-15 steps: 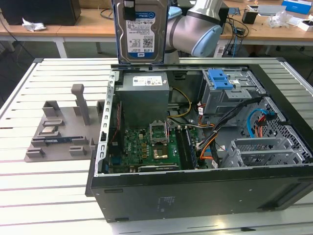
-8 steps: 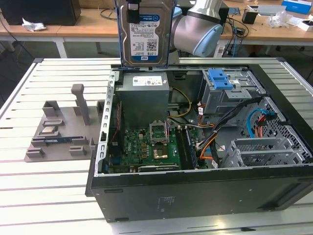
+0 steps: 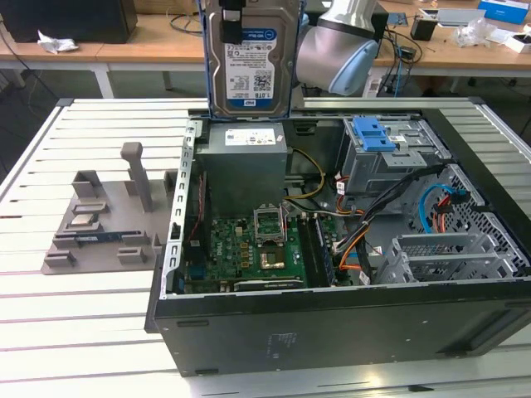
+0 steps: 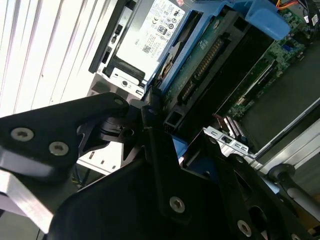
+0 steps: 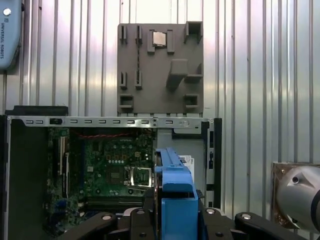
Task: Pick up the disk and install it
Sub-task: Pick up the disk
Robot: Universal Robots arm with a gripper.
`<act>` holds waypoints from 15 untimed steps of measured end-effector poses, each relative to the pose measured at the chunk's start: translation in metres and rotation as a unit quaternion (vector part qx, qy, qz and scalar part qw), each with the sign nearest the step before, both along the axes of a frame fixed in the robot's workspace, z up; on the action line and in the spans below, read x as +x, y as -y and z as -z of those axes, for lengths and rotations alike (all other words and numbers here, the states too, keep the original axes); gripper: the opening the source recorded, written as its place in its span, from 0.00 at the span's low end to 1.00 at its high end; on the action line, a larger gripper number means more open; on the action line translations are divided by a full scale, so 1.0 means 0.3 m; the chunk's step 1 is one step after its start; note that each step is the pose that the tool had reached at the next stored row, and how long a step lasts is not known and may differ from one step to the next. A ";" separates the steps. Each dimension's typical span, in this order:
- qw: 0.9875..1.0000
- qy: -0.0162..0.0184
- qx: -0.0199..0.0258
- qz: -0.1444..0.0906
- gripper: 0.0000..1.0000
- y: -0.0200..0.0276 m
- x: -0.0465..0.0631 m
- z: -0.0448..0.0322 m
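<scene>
At nine o'clock in the exterior view lies a grey parts tray [image 3: 99, 220]. At twelve, the disk [image 3: 251, 58] hangs upright over the power supply [image 3: 246, 157], with the gripper [image 5: 175, 212] clamped tight on its flat faces. The drive cage [image 3: 386, 153] sits toward two o'clock. A tilted descent there would likely jam the rails or snag the cables [image 3: 404, 186].
</scene>
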State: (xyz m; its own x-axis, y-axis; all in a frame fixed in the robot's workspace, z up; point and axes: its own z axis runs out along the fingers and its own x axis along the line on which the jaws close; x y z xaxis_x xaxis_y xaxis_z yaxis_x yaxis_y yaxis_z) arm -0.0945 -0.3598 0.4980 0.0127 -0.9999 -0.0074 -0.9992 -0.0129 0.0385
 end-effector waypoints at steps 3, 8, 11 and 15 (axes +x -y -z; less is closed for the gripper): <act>1.000 0.000 0.000 0.000 0.37 0.013 0.008 0.000; 1.000 0.000 0.000 0.000 0.37 0.039 0.026 0.001; 1.000 0.000 0.000 0.000 0.37 0.054 0.037 0.001; 1.000 0.000 0.000 0.000 0.37 0.074 0.052 0.001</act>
